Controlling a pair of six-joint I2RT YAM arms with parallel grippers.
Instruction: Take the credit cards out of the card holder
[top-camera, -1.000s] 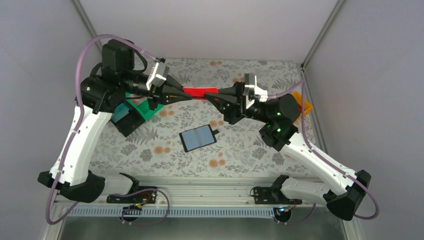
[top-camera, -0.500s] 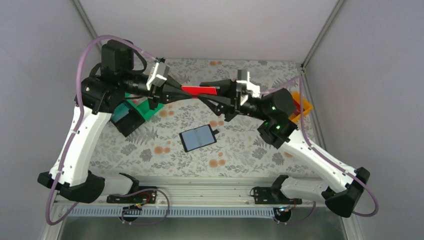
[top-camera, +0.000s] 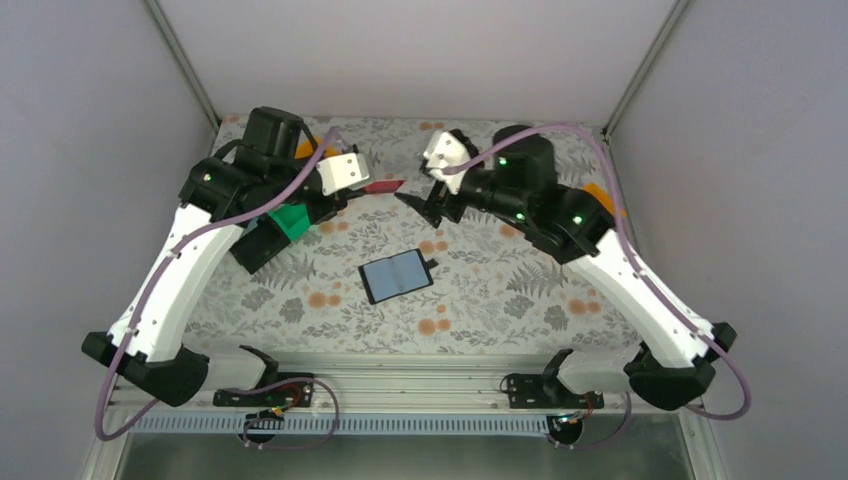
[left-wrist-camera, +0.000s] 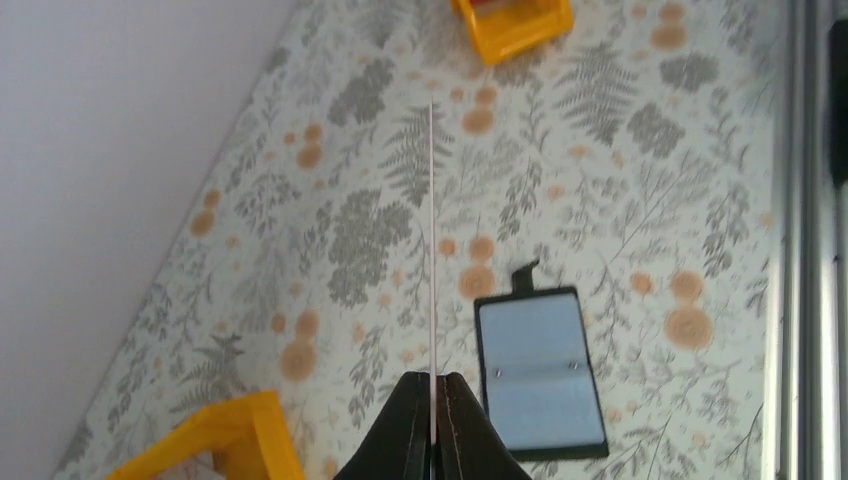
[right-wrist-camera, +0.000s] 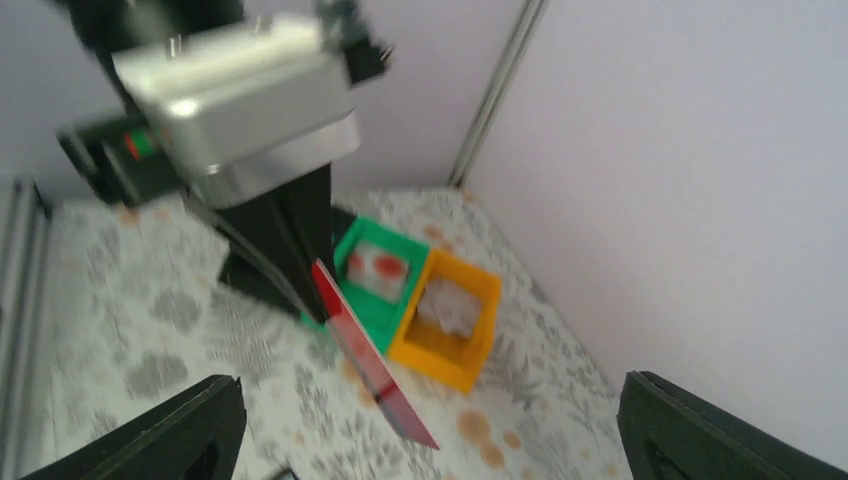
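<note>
The top external view looks steeply down from high over the near edge, taking in the whole table (top-camera: 500, 300). The left wrist view faces down from nearer, with the card holder (left-wrist-camera: 540, 370) at 5 o'clock; overhead shares it at centre. The right wrist view looks sideways, close on the red card (right-wrist-camera: 370, 370), which sits at overhead's 11 o'clock.

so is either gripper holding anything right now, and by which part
The left gripper pinches the thin red plastic card by one end, the rest sticking out free. The right gripper is open, holding nothing.
</note>
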